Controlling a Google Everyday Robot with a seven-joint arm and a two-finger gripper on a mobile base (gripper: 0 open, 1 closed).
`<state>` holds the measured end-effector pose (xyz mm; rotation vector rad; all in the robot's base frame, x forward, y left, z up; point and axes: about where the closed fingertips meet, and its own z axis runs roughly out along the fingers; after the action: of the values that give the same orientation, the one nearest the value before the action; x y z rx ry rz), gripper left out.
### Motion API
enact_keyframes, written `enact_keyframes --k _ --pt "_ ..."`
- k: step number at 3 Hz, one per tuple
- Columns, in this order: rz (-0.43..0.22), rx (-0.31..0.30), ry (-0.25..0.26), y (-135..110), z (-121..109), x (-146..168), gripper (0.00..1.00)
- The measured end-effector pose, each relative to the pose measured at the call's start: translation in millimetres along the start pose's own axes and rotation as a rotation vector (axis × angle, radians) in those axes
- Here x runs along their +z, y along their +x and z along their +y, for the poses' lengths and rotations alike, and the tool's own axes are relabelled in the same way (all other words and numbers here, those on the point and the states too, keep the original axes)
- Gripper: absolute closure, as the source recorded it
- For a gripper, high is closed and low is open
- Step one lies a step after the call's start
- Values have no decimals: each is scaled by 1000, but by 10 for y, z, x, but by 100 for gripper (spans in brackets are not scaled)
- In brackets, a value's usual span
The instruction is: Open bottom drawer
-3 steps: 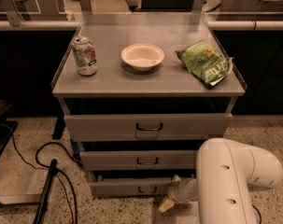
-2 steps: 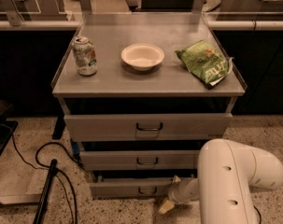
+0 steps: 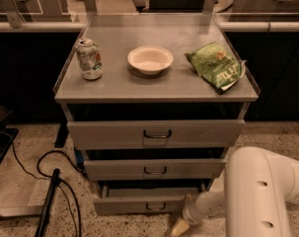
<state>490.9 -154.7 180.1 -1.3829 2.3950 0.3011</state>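
Note:
The grey metal cabinet has three drawers. The bottom drawer (image 3: 124,205) is the lowest one, with a flat grey front and a small dark bracket handle (image 3: 155,207). It stands pulled out a little, and a dark gap and a strip of its inside show above the front. My gripper (image 3: 180,226) is low on the floor side, at the right part of the drawer's front and right of the handle. Its beige tip points down-left. My white arm (image 3: 260,194) fills the lower right corner and hides the drawer's right end.
On the cabinet top stand a soda can (image 3: 89,59), a white bowl (image 3: 150,59) and a green chip bag (image 3: 216,66). The middle drawer (image 3: 154,169) and top drawer (image 3: 156,133) sit above. Black cables (image 3: 50,172) and a dark pole (image 3: 47,204) lie on the floor at the left.
The bottom drawer's front has come out a little toward the camera. My gripper has moved the same way, lower in the view. The other drawers have not moved.

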Motion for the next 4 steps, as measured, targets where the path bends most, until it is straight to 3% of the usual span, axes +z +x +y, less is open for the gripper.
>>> enact_keyframes --k 1,2,3,4 --pt "-10 29 -72 225 397 -462 0" --pt "-12 54 -102 357 613 -744 0" --pt "-26 34 -103 321 583 -689 0" --pt "-48 9 -70 183 326 -505 0"
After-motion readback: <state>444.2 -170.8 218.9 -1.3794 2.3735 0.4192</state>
